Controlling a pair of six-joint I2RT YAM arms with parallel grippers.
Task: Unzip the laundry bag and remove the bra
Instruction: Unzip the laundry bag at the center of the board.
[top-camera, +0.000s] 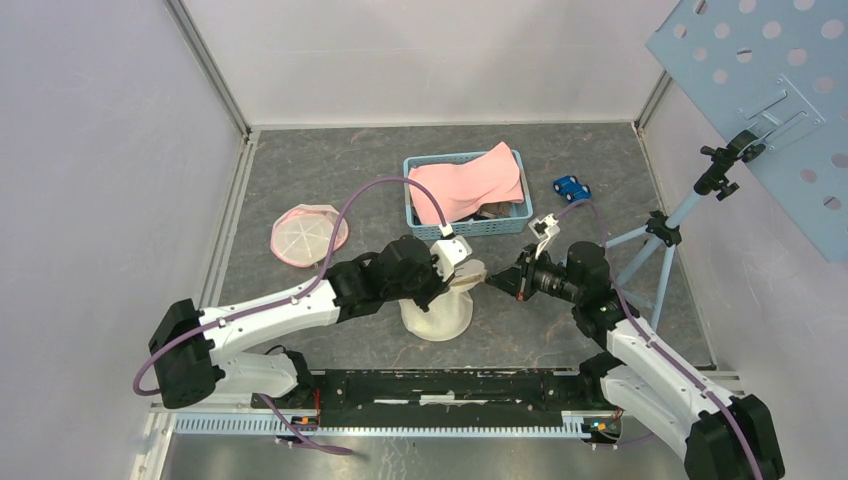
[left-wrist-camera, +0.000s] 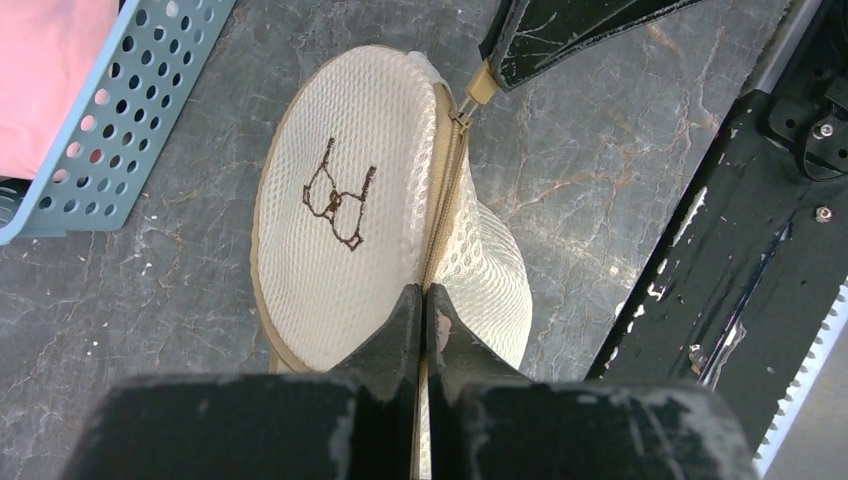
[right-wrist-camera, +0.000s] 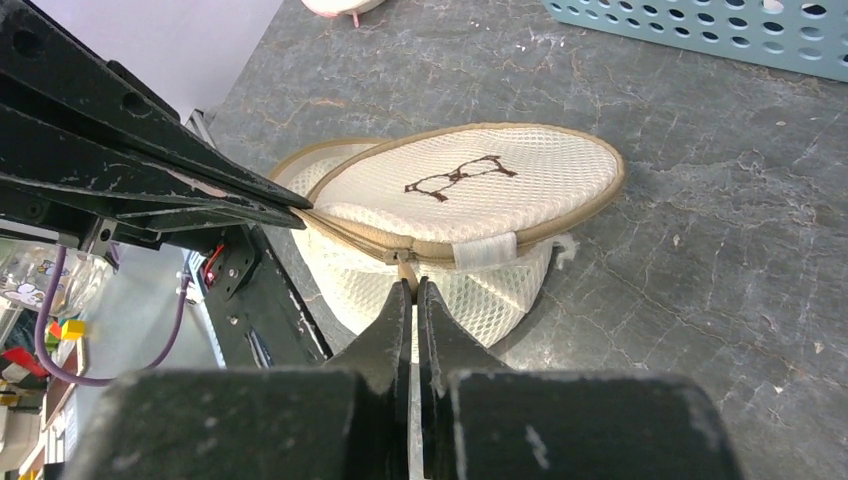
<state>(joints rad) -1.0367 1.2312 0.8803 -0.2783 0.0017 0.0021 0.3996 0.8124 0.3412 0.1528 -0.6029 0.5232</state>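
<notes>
The laundry bag is a round white mesh pouch with tan trim and a brown bra drawing on its lid; it stands on the grey table between the arms. My left gripper is shut on the bag's zipper seam at the rim. My right gripper is shut on the tan zipper pull, which also shows under its fingers in the left wrist view. The zipper looks closed between the two grips. The bra is hidden.
A blue perforated basket holding a pink cloth stands behind the bag. A pink-rimmed mesh pouch lies at the left and a blue toy car at the right. A tripod stands by the right wall. The black base rail runs along the near edge.
</notes>
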